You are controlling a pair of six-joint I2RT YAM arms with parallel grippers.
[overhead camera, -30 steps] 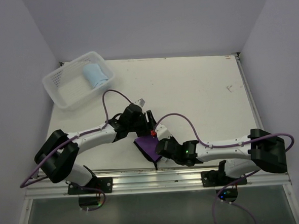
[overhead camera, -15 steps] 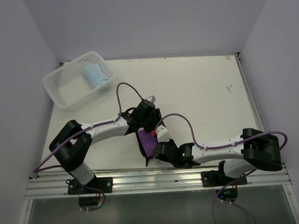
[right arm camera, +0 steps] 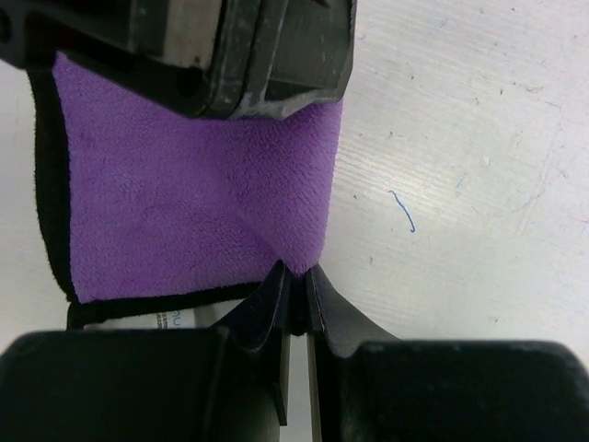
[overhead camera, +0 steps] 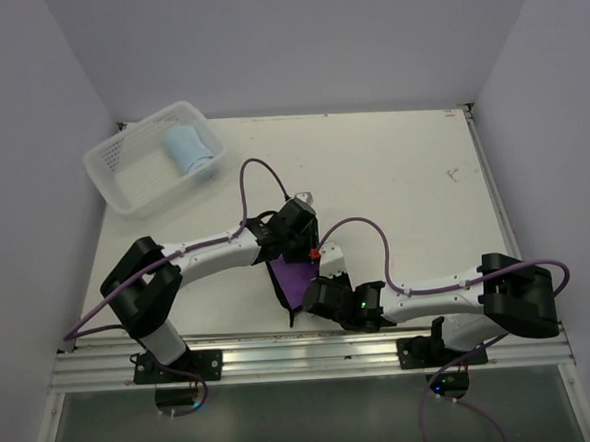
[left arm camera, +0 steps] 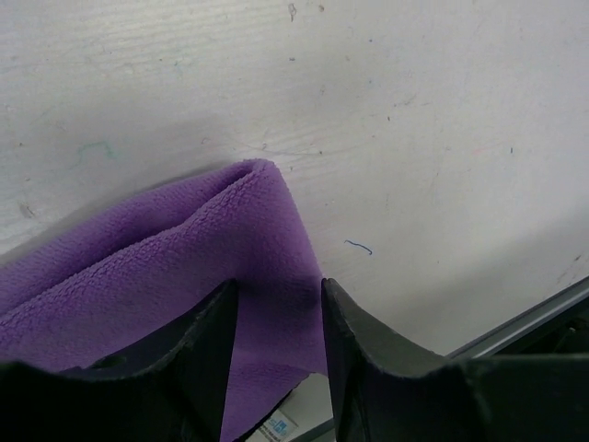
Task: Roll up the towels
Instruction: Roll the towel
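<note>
Top external view: over the last second the left hand (overhead camera: 302, 246) has moved only a little over the purple towel (overhead camera: 291, 279), opposite the right hand (overhead camera: 319, 288), which has not shifted. The towel lies between the two hands.

In the left wrist view a doubled edge of the purple cloth is seen between the left hand's fingers (left arm camera: 210, 341), which stand apart on either side of it and have been narrowing. Whether the fold is already pinched cannot be told. In the right wrist view the right hand's jaws are shut tight on the towel's near corner, with the left hand just beyond, at the far edge.

This is judged to be the setting of a second hold, so that rolling can begin. The light blue towel (overhead camera: 190, 147) lies already rolled in the white basket (overhead camera: 113, 187), well beyond the left hand.
</note>
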